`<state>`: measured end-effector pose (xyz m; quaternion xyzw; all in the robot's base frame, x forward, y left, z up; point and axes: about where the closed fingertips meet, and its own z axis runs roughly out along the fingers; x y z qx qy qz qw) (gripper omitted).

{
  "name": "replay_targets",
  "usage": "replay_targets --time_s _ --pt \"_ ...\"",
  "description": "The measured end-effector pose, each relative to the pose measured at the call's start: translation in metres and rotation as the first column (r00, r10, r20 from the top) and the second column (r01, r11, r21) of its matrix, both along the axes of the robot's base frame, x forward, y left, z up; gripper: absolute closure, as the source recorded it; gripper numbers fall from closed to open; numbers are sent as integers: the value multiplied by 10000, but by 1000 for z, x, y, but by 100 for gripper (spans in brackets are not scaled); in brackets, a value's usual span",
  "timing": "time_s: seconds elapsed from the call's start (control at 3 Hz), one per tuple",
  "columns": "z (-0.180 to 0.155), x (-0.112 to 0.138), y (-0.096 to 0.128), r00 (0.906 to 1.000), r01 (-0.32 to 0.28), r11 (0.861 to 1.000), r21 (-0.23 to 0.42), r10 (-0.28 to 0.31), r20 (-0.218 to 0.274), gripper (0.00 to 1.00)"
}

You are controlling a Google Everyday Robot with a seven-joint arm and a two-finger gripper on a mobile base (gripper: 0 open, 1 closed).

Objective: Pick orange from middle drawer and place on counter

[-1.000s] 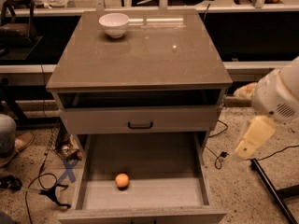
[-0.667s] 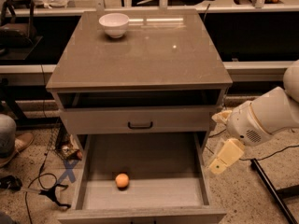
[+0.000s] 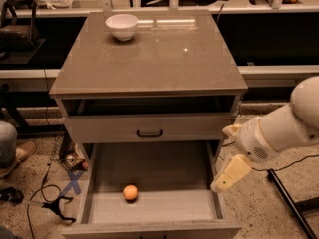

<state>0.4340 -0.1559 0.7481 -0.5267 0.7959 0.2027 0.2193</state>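
Counter (image 3: 149,59) bearing white bowl (image 3: 121,26), gripper (image 3: 227,177) beside middle drawer (image 3: 159,204)

Wht bowl (image 3: 121,26); cables (image 3: 54,206) on flr.

The bowl (image 3: 122,26) sits at the rear left of the desk (image 3: 149,59). Below the desk's front, the middle drawer (image 3: 169,205) stands pulled out, with the orange (image 3: 130,192) in it, left of centre. The gripper (image 3: 225,159) is by the drawer's right wall, well apart from the orange.

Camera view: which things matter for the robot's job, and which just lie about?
Job: small round orange fruit in the open grey wooden drawer; glossy grey-brown counter top; cream end effector, beside the drawer's right wall.
Lying about: round white bowl; black floor cables.
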Motion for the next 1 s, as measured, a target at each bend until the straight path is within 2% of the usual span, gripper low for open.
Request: replay_targets --time_s 0.33,0.67,1.0 --pt "-68 9 15 9997 62 9998 187 -67 239 0" --pt "-127 23 43 9987 13 9970 775 -52 506 0" --pt "-140 37 44 9963 350 9955 882 -417 750 0"
